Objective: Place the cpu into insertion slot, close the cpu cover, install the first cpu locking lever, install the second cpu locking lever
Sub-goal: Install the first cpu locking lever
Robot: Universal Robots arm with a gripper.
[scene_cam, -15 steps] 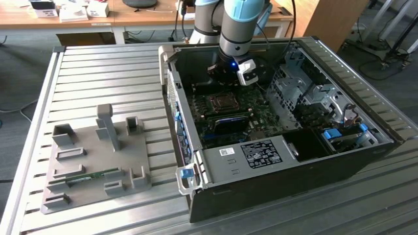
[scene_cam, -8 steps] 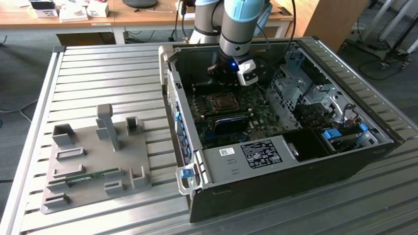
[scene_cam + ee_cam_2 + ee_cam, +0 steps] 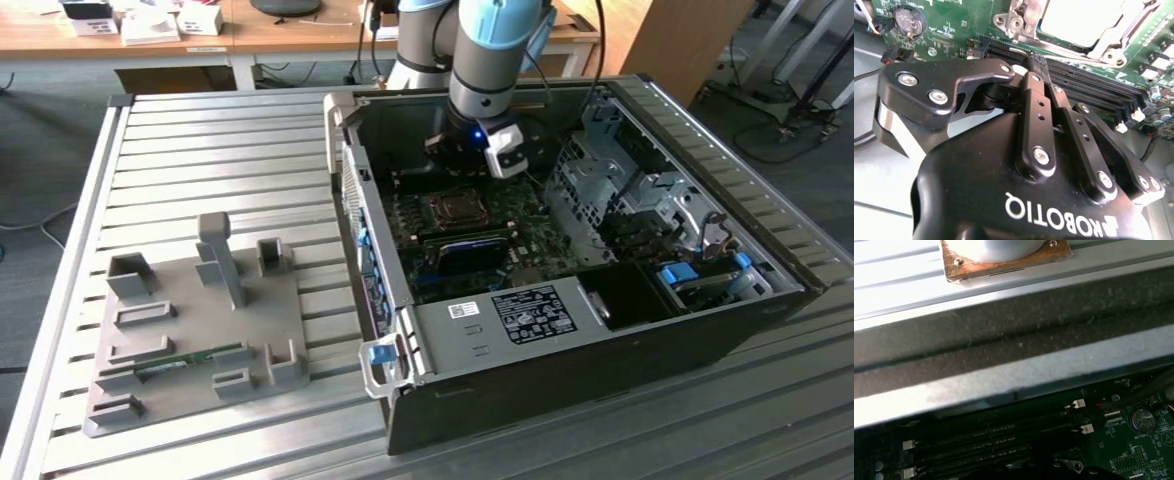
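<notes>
I hang inside the open computer case (image 3: 574, 385), which rests on the slatted metal table (image 3: 227, 150). In the exterior view my end effector (image 3: 467, 158) is low over the green board (image 3: 534, 235), just beyond the insertion slot (image 3: 454, 208). In the second wrist view my end effector (image 3: 1024, 60) points at the long black memory slots (image 3: 1089, 85), its tip near their edge and just short of the socket. I cannot tell whether it is spread or pressed together, nor whether it touches anything.

The cpu (image 3: 1084, 20) shows as a bright pale square sitting in the socket. The silvery cpu cover (image 3: 1026, 22) frames it and seems to lie flat over it.

A round coin battery (image 3: 908, 20) sits on the board, well apart from the socket. In the first wrist view the memory slots (image 3: 989, 440) lie below the grey rim of the case (image 3: 1004, 375). On the table, toward the exterior view's left, stands a grey holder block (image 3: 200, 330), well apart from the case.
</notes>
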